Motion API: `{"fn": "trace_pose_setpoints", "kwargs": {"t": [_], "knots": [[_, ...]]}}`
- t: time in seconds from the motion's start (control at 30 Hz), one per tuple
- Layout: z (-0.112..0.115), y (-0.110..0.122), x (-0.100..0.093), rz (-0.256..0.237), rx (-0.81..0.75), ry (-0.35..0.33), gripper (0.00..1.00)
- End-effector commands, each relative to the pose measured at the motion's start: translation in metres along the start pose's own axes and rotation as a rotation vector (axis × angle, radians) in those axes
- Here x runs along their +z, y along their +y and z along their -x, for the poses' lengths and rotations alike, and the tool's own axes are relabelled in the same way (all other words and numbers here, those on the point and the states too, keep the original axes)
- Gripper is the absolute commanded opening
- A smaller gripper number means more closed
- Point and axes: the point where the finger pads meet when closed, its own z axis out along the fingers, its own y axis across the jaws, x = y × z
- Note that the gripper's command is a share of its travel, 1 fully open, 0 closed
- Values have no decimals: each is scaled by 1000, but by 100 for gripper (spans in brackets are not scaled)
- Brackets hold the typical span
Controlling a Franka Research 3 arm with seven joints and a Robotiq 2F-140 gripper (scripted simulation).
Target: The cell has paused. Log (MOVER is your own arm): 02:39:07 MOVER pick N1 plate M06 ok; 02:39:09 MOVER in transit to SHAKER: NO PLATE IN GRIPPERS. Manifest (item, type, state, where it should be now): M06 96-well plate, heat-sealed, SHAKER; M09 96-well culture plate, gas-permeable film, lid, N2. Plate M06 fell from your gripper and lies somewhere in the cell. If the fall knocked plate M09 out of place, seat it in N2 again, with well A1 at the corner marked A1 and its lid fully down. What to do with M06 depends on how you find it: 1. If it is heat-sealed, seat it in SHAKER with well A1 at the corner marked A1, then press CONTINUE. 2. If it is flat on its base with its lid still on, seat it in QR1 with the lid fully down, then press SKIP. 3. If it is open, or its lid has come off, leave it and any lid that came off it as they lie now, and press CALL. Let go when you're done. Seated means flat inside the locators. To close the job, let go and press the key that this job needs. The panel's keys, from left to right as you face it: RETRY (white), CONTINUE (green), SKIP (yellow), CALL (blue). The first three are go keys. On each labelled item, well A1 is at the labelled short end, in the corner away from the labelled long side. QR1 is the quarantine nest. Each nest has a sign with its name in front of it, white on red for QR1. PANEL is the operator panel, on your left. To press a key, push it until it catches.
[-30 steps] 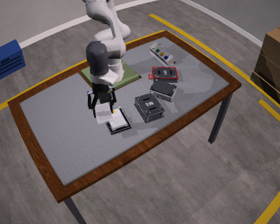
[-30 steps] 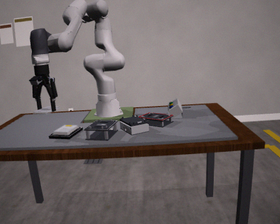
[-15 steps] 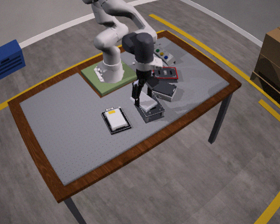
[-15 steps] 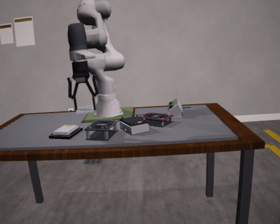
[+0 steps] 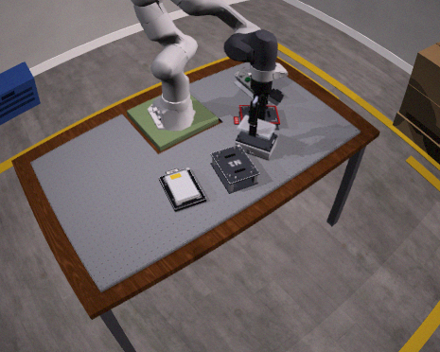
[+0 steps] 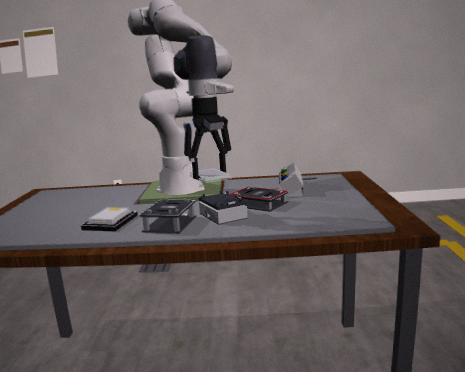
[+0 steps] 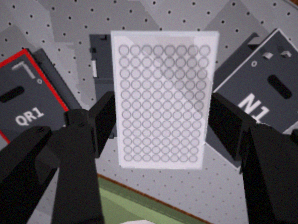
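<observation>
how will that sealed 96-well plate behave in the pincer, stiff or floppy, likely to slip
Probably stiff: the plate hangs level between the pincer fingers with no visible sag. It looks thin and light for its footprint. Slipping seems possible, since only its two long edges are clamped, and the flat, smooth-looking seal offers no grip.

Matt grey mat (image 5: 103,213); wooden table rim (image 5: 184,257)
</observation>
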Motion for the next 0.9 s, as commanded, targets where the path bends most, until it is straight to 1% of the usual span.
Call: {"fn": "trace_pose_setpoints", "kwargs": {"t": [0.0, 0.1, 0.5, 0.73, 0.87], "knots": [[3, -26, 0, 1, 20, -2, 10], [5, -35, 1, 4, 2, -2, 10], [6, -37, 2, 5, -2, -3, 10], [6, -37, 8, 4, -2, -3, 10], [6, -37, 15, 4, -2, -3, 10]]}}
